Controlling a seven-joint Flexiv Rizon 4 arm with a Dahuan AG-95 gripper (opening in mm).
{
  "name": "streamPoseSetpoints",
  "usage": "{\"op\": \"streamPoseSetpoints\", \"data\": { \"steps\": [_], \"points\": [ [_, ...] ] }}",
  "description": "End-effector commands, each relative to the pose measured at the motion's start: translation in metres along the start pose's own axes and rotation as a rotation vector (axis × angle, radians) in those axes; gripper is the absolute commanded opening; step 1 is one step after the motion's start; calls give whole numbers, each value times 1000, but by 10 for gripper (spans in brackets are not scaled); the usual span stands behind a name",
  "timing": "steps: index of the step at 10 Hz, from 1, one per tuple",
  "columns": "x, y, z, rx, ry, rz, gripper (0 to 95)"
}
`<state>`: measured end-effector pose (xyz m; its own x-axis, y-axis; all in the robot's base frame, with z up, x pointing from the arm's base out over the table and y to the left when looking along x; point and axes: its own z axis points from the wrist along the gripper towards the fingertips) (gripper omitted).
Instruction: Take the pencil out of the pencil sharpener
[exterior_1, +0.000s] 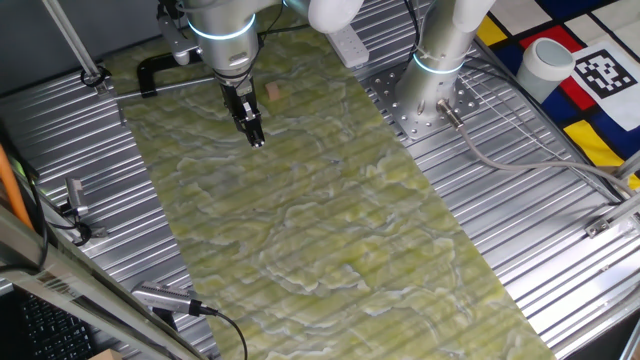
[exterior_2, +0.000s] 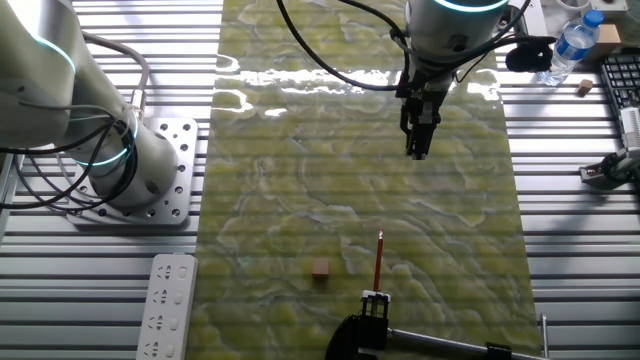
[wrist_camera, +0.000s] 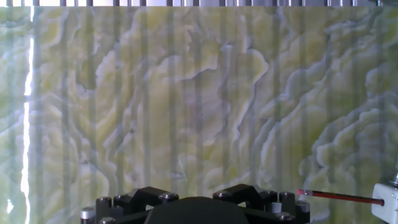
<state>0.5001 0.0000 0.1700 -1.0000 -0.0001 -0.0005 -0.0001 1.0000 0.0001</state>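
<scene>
The pencil (exterior_2: 379, 258) is a thin dark-red stick held at one end over the green marbled mat (exterior_2: 300, 180). The pencil sharpener (exterior_2: 321, 267) is a small tan block standing on the mat beside the pencil, apart from it. The sharpener also shows in one fixed view (exterior_1: 273, 92); the pencil is hidden there. In the hand view the pencil (wrist_camera: 339, 197) lies at the lower right, with one end at a white piece (wrist_camera: 388, 200). My gripper (exterior_2: 418, 150) hangs above the mat well away from both, fingers wide open and empty; it also shows in both fixed views (exterior_1: 256, 138).
A black C-shaped clamp (exterior_2: 355, 338) sits at the mat's edge by the pencil's end, also seen in both fixed views (exterior_1: 160, 68). A white power strip (exterior_2: 165, 305) lies on the metal table. A second arm's base (exterior_2: 120, 150) and a water bottle (exterior_2: 575, 45) stand off the mat.
</scene>
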Motion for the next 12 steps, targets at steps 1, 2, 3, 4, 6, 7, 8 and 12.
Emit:
{"op": "streamPoseSetpoints", "data": {
  "steps": [1,2,3,4,6,7,8,12],
  "points": [
    [0,0,0,-24,-16,-288,0],
    [0,0,0,-18,-11,-288,0],
    [0,0,0,-18,-10,-287,0],
    [0,0,0,-18,-10,-287,0],
    [0,0,0,-18,-9,-288,0],
    [0,0,0,-19,-8,-288,0],
    [0,0,0,-22,-6,-293,0],
    [0,0,0,-22,-6,-312,0]
  ]
}}
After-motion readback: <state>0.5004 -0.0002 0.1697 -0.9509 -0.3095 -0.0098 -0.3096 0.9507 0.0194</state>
